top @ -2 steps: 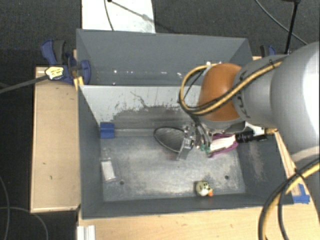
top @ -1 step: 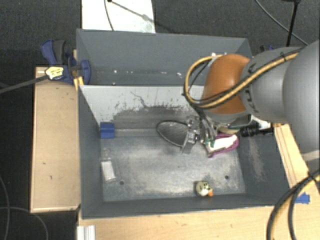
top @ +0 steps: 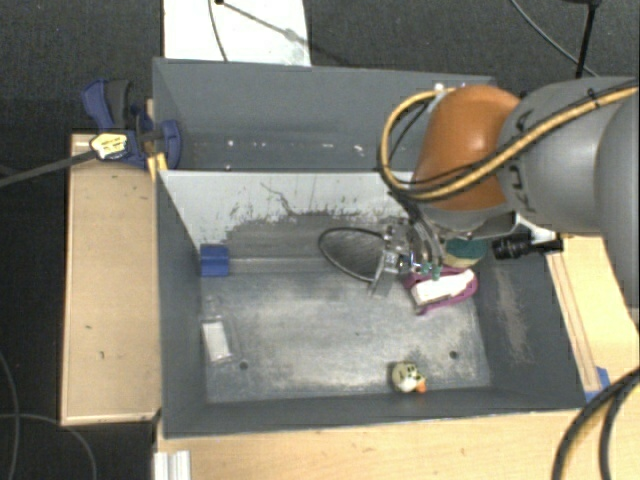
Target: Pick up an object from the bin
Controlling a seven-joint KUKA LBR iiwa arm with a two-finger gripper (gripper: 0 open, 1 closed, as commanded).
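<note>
No legible text.

No writing, number, brand or sign can be read on the grey bin (top: 180, 298). None can be made out on the things lying in it either: the small blue block (top: 213, 260), the pale strip (top: 215, 340), the white-and-purple piece (top: 445, 290) and the small round thing (top: 406, 376). Any marks on them are too small to be told.
</note>
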